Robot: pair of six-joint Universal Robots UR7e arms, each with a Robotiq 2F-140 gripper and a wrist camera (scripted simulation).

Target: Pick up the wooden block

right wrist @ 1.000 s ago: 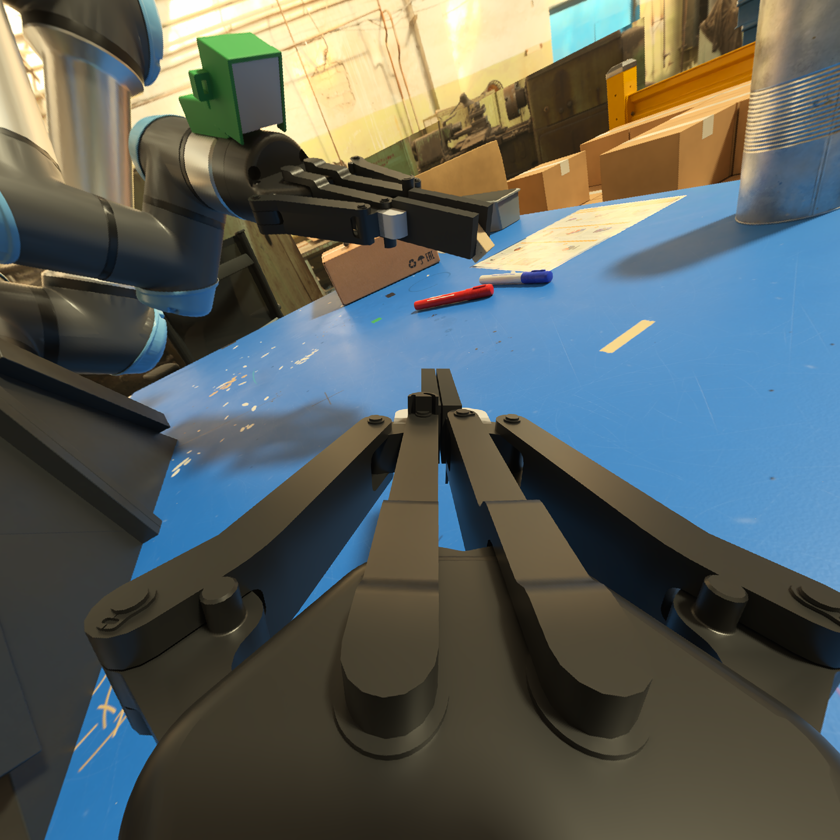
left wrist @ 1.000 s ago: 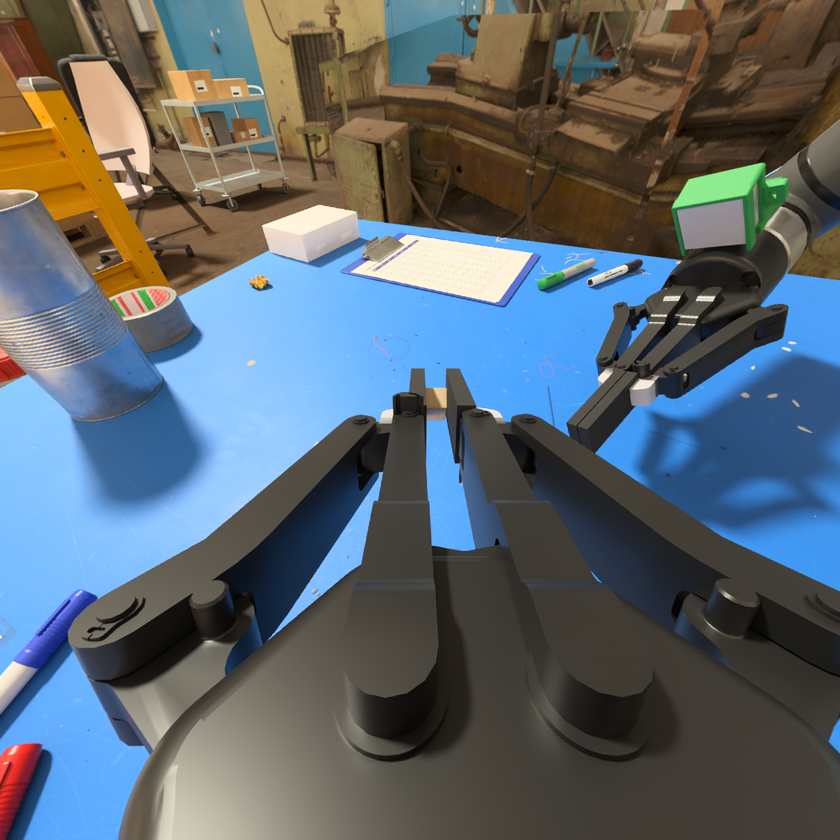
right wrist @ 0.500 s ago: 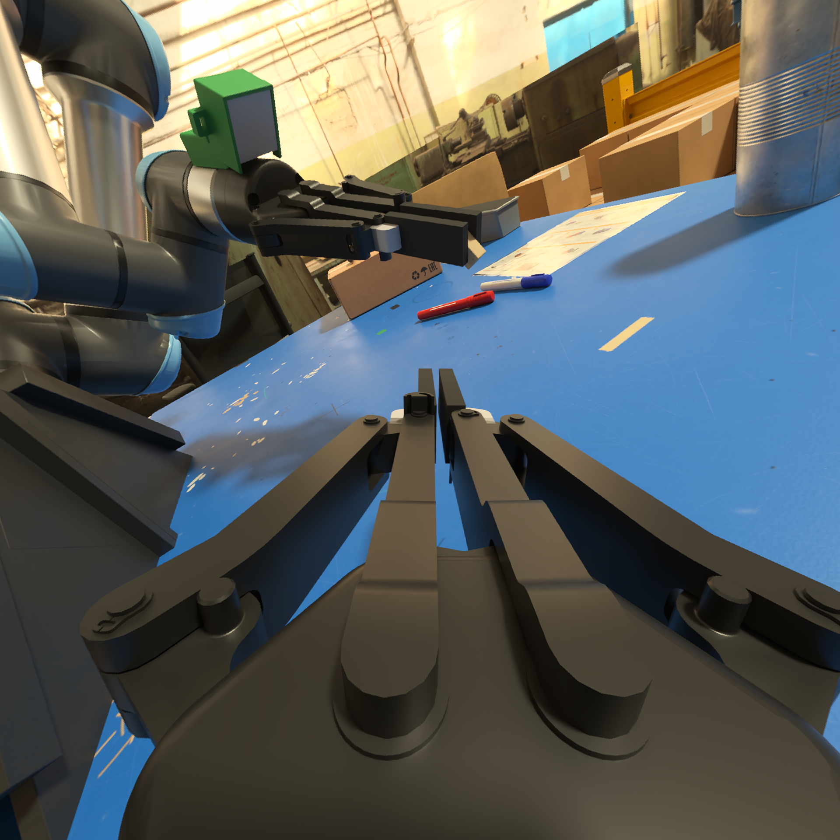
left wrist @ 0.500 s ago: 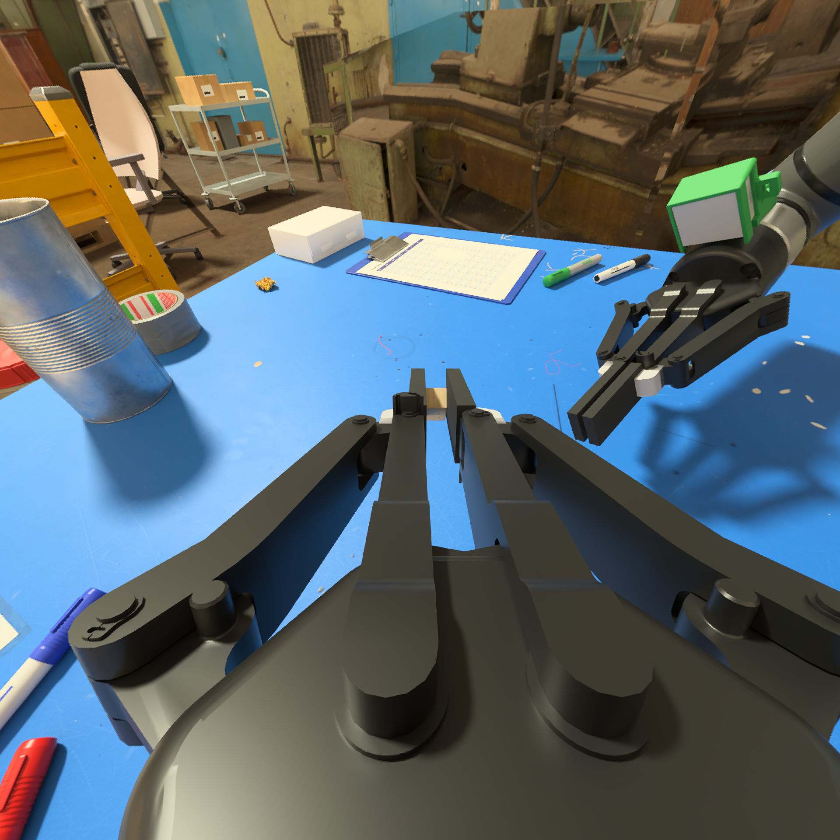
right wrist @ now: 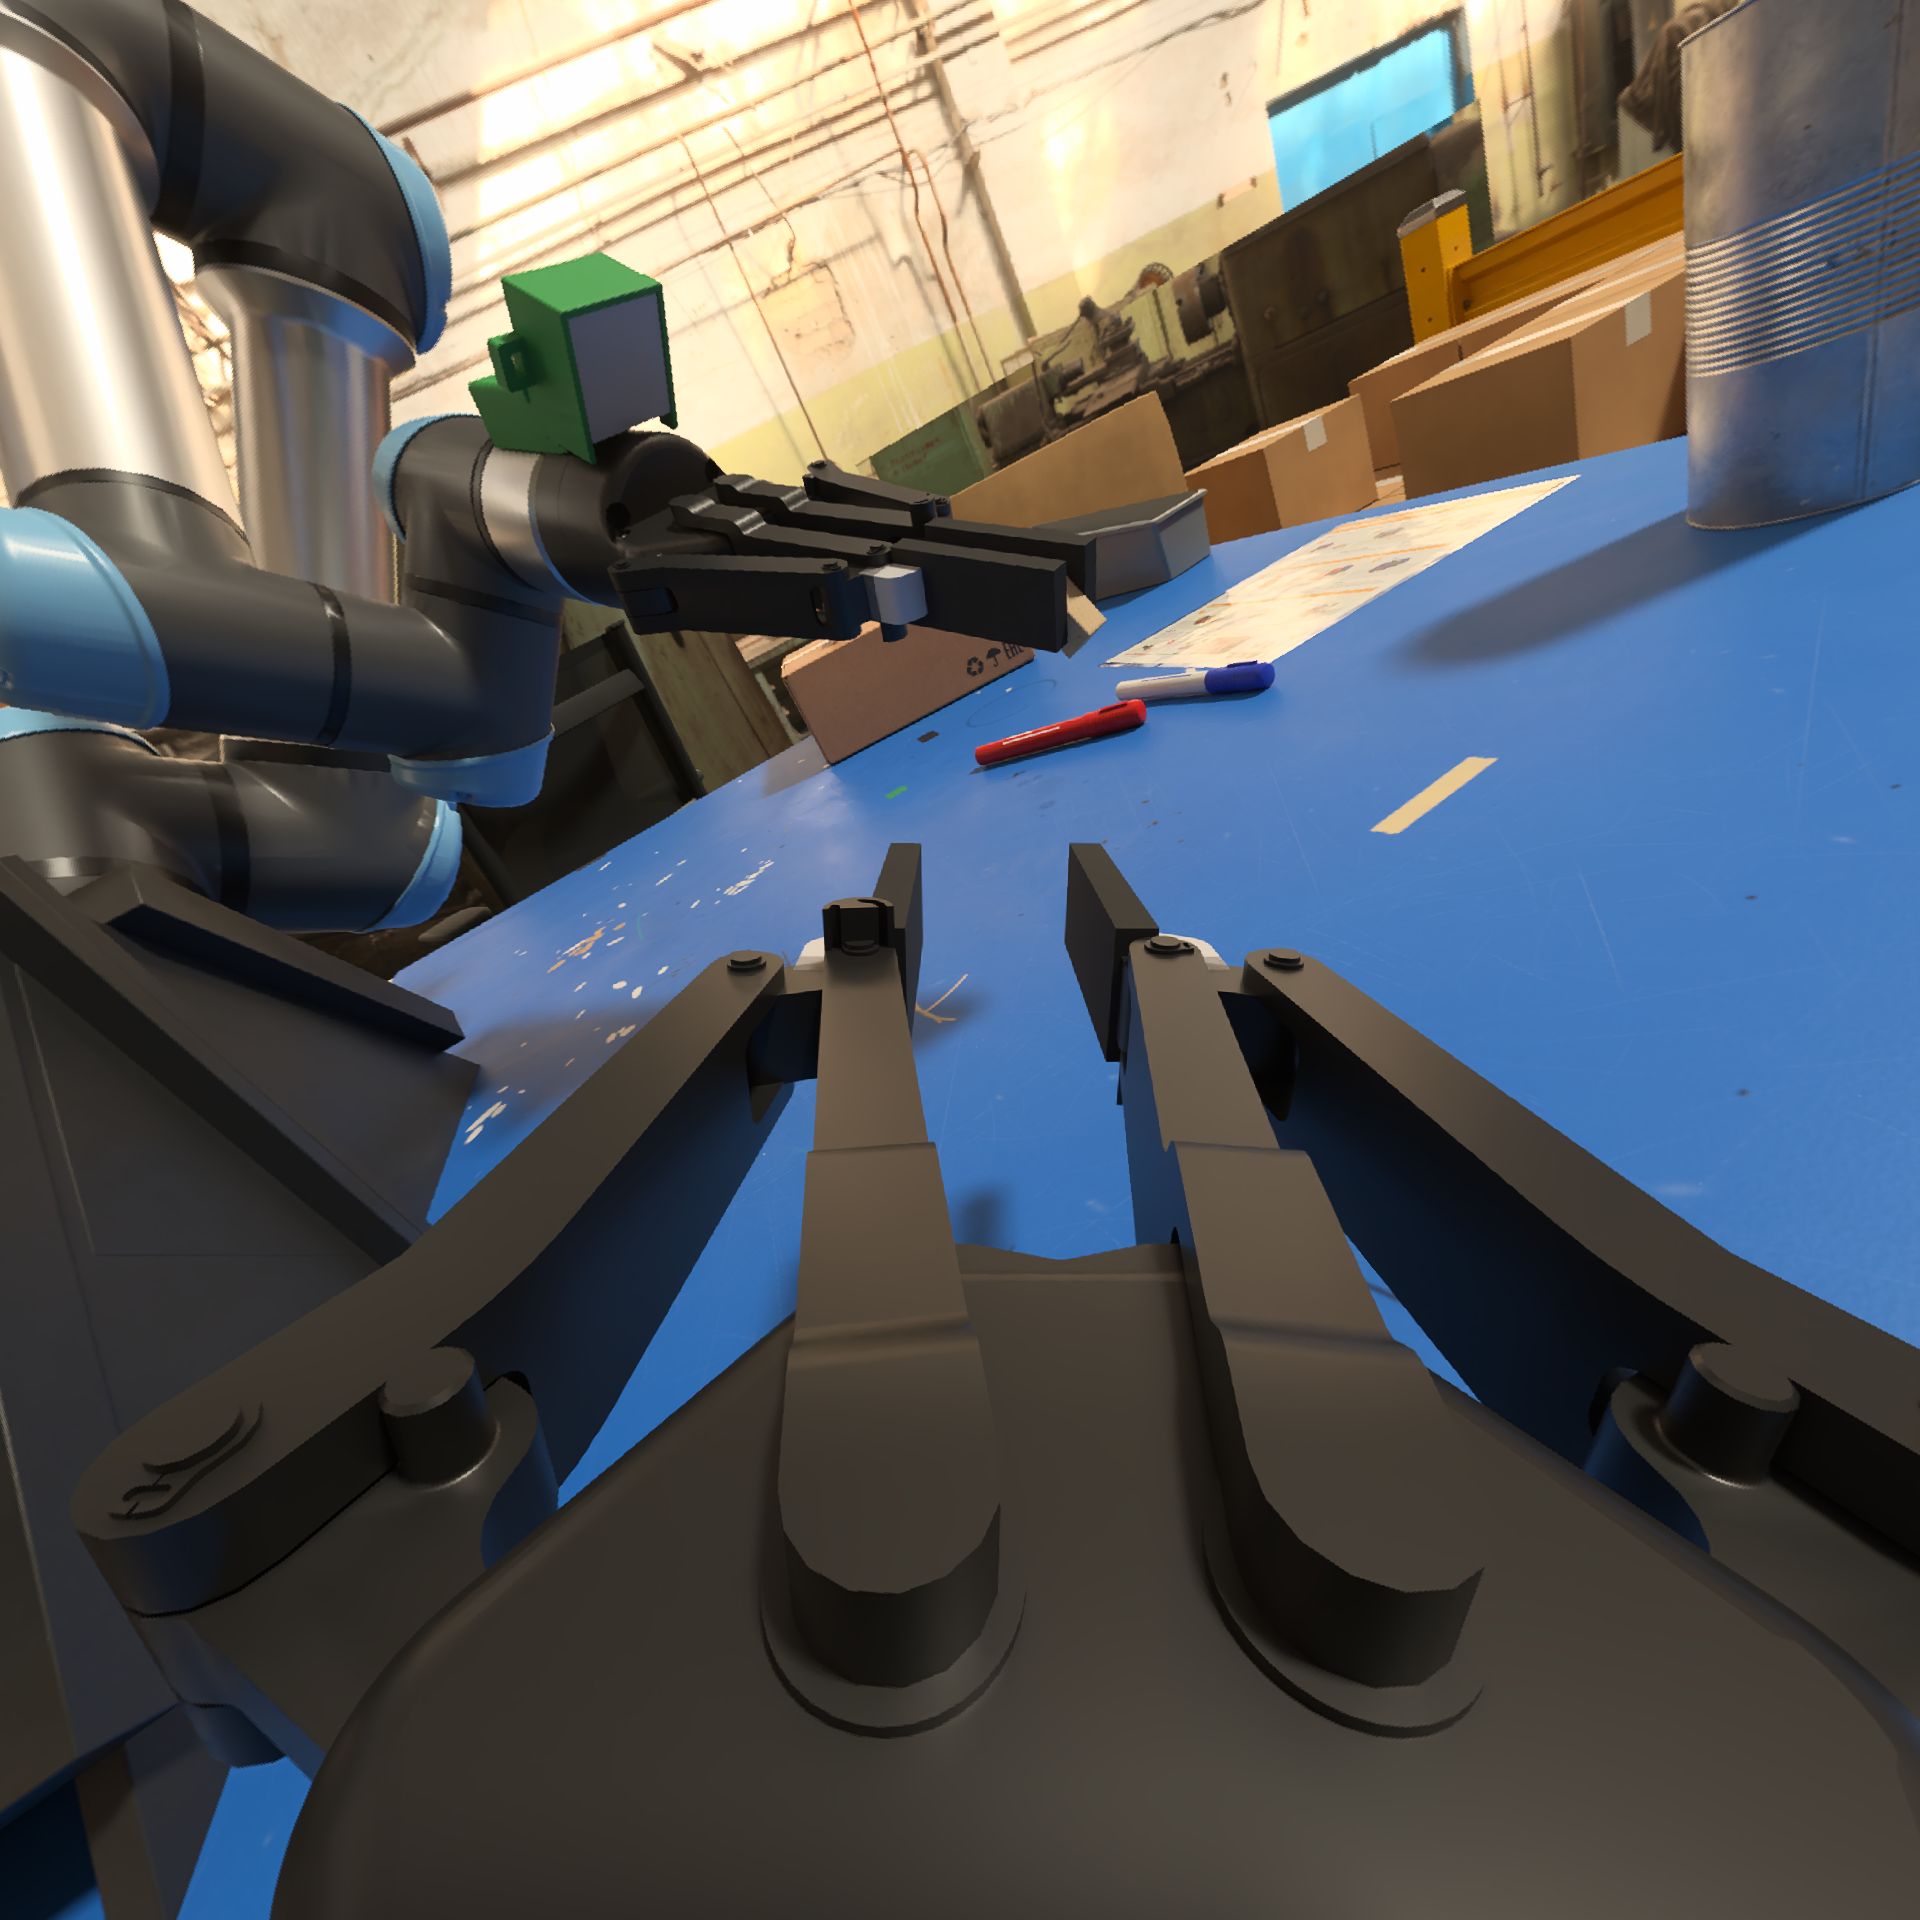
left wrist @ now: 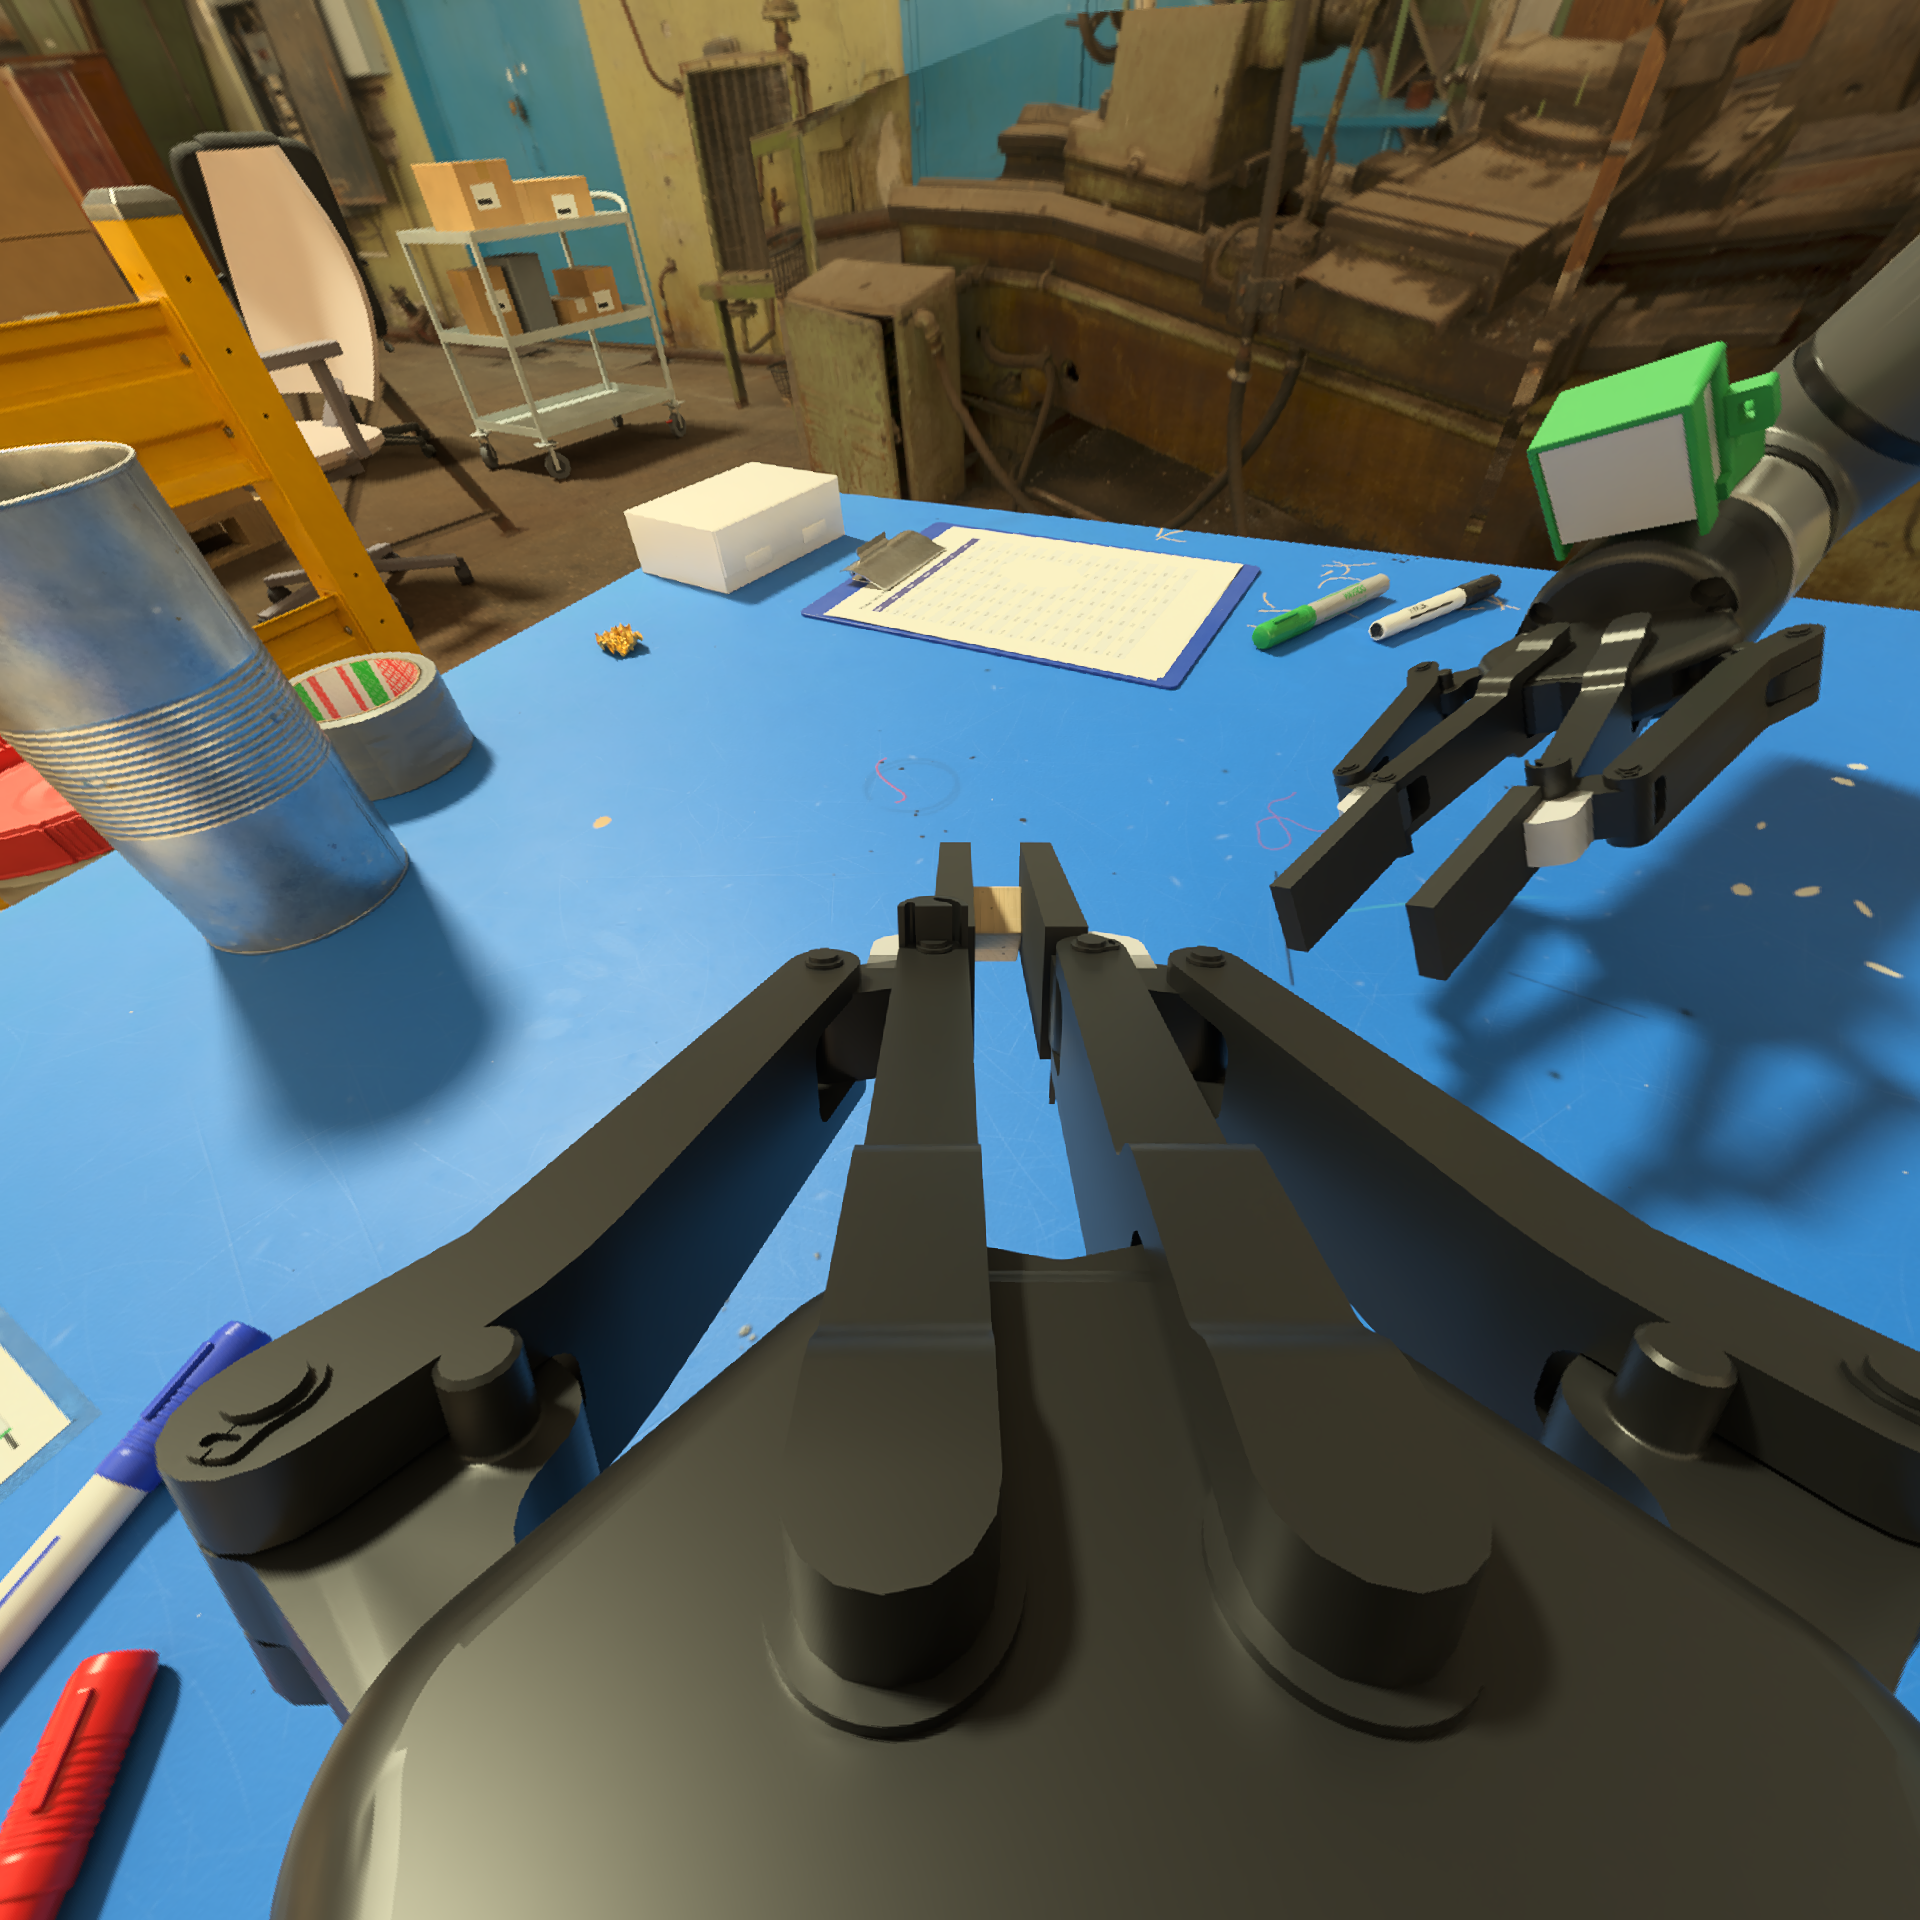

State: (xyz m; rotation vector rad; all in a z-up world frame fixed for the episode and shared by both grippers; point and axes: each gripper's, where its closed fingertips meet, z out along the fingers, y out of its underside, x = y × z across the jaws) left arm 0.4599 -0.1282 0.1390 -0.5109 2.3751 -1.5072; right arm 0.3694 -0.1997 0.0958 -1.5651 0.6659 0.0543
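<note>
The wooden block is a small tan piece clamped between the fingertips of my left gripper, which is shut on it and holds it above the blue table. In the right wrist view the left gripper hovers well off the table, with a tan corner of the block showing under its tip. My right gripper is open and empty, low over the table. In the left wrist view it hangs to the right of the block, apart from it.
A metal cylinder and a tape roll stand at the left. A white box, a clipboard and two markers lie at the far edge. A red marker and a blue marker lie beyond the right gripper.
My right gripper's fingers have spread from shut to open. My left gripper stays shut on the block and has drawn slightly up and back from the table.
</note>
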